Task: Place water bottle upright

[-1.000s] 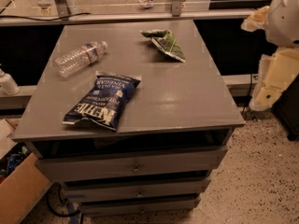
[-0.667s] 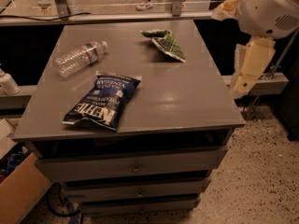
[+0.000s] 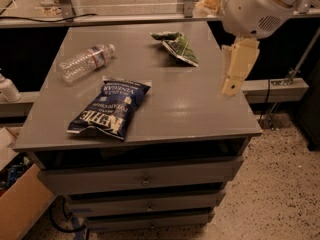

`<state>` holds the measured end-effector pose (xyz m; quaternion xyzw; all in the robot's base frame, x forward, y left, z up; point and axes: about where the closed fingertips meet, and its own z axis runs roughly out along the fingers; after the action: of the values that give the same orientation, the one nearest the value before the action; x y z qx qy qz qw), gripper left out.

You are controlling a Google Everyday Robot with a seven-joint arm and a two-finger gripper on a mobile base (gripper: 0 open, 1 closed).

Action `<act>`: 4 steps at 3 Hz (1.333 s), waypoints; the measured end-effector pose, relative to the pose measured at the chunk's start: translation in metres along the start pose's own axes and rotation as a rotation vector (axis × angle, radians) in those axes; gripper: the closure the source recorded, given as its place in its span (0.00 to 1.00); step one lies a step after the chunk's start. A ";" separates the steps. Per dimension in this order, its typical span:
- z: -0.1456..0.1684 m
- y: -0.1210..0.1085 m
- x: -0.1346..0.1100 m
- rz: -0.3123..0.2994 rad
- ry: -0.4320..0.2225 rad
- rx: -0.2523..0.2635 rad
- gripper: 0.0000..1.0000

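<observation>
The water bottle (image 3: 85, 61), clear ribbed plastic with a white cap and a red-white-blue label, lies on its side at the far left of the grey table (image 3: 190, 109). Its cap points right, toward the table's back. My gripper (image 3: 215, 49) hangs over the table's right edge under the white arm housing (image 3: 260, 6). It is far to the right of the bottle and well above the tabletop. It is open and empty, with one cream finger (image 3: 235, 66) pointing down and the other (image 3: 209, 1) up near the back rail.
A blue Kettle chip bag (image 3: 110, 109) lies flat at the front left. A crumpled green bag (image 3: 177, 46) lies at the back, right of centre. An opaque white bottle (image 3: 7, 89) stands left of the table. A cardboard box (image 3: 20, 204) sits on the floor at front left. Drawers (image 3: 145, 179) are below.
The arm has swung in from the right, so the gripper now hangs over the table's right edge. The bottle and both bags have not moved.
</observation>
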<state>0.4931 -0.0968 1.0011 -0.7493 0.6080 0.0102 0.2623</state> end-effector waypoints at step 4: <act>0.125 -0.112 -0.083 -0.203 -0.119 0.046 0.00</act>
<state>0.6121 0.0428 0.9641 -0.7990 0.5124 0.0139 0.3145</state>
